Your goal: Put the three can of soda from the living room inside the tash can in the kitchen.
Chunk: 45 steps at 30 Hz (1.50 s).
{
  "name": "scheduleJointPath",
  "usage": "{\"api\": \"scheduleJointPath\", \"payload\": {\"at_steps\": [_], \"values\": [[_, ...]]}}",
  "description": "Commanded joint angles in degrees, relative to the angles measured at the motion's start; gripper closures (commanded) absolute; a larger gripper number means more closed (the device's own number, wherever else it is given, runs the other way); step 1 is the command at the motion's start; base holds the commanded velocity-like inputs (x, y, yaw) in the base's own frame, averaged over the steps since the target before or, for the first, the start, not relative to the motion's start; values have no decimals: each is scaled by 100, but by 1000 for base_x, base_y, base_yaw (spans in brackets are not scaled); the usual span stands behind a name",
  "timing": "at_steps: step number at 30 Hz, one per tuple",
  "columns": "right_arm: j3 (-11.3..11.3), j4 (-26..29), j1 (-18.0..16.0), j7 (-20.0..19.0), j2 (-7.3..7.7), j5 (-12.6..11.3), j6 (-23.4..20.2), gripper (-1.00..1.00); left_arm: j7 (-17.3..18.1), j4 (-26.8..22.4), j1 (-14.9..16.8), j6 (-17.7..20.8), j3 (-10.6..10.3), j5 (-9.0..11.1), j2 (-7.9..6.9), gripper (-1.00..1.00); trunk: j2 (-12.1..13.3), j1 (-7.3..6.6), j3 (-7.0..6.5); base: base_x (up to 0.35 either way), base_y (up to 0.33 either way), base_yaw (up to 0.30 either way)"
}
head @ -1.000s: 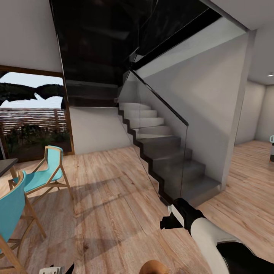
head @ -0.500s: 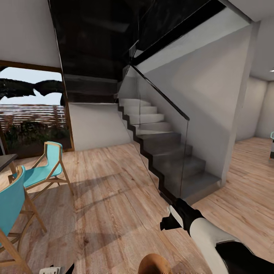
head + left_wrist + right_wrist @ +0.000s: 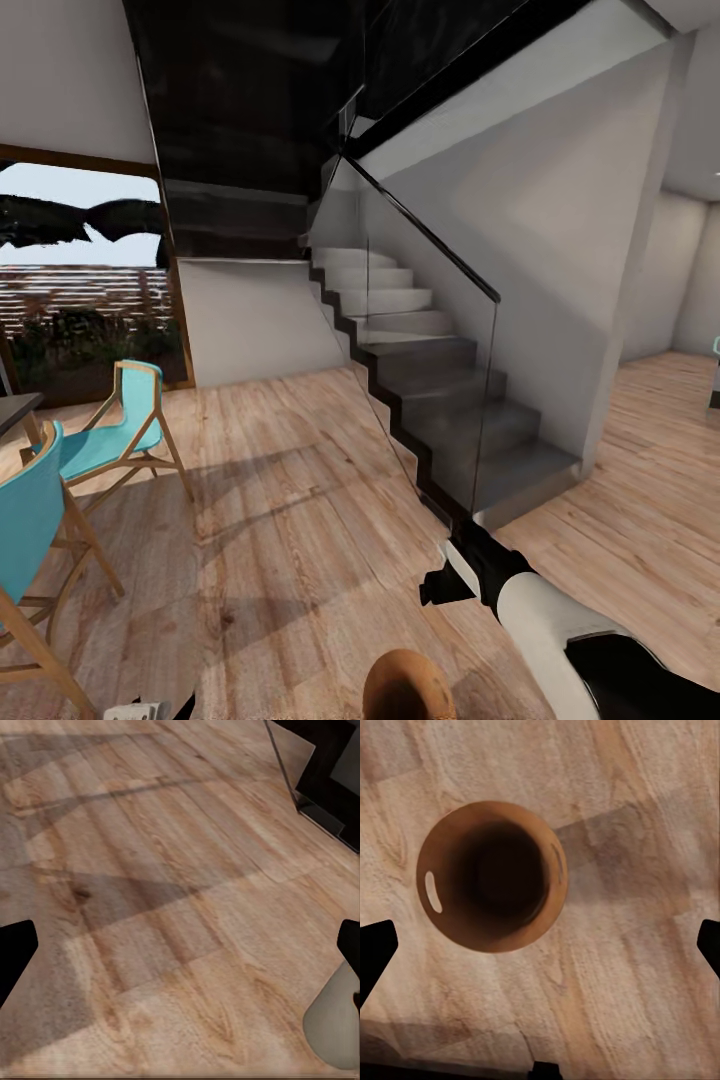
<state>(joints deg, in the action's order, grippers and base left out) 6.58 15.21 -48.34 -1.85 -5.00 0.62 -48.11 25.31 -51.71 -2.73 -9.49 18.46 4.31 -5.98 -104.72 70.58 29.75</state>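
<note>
The bin (image 3: 405,690) sits at the near edge of the head view, its copper-brown inside just showing beside the right arm (image 3: 540,620). From the right wrist camera the bin (image 3: 493,876) stands upright on the plank floor (image 3: 645,967), its round mouth open, dark and with nothing visible inside. The right gripper (image 3: 540,945) hangs above and beside it with its dark fingertips (image 3: 375,952) spread wide at opposite edges of the picture, holding nothing.

The left gripper (image 3: 180,952) is likewise spread wide with nothing between the tips, over bare floor (image 3: 165,892) crossed by shadows. A pale grey-beige rounded shape (image 3: 337,1024) shows at one corner of that view; what it is cannot be told for sure. A small pale part of the left arm (image 3: 135,711) shows at the near left edge of the head view.

Farther off on the left stand two turquoise chairs (image 3: 105,445) with wooden legs, next to the corner of a dark table (image 3: 15,408). Beyond them is a large window (image 3: 85,285) with greenery outside. Ahead, a staircase (image 3: 430,385) with pale and grey steps rises behind a glass rail (image 3: 430,330), under a glossy black upper part. To the right of the stair wall the floor (image 3: 650,470) runs on into another room.
</note>
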Motion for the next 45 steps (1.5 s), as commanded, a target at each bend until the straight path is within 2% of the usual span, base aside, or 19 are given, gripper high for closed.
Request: {"api": "scheduleJointPath", "payload": {"at_steps": [1, 8, 12, 15, 21, 37, 45], "values": [[2, 0, 0, 0, 0, 0, 1, -100, 0, 1, 0, 0, -2, 0, 0, -100, -42, 23, 28, 0, 0, 0], [7, 2, 0, -4, -1, 0, 17, -100, 0, 3, 0, 0, 0, -1, 0, -100, -322, 176, 207, 0, 0, 0], [14, 2, 5, -23, -1, 0, 171, -100, 0, 3, 0, 0, 0, -1, 0, -100, -483, 264, 290, 0, 0, 0], [95, 99, 17, -11, 89, 35, 266, -100, -8, 12, 24, -26, -9, -18, -33, -100, -482, 263, 290, 0, 0, 0], [95, 101, 17, -11, 89, 35, 434, -100, -8, 12, 24, -26, -9, -18, -33, -100, -482, 263, 290, 0, 0, 0], [104, 107, 17, -12, 87, 35, 402, -100, -7, 12, 25, -26, -9, -18, -34, -100, -482, 263, 290, 0, 0, 0], [197, 279, 17, -25, 87, 27, 661, -100, -6, 12, 23, -26, -9, -18, -27, -100, -482, 263, 290, 0, 0, 0]]}}
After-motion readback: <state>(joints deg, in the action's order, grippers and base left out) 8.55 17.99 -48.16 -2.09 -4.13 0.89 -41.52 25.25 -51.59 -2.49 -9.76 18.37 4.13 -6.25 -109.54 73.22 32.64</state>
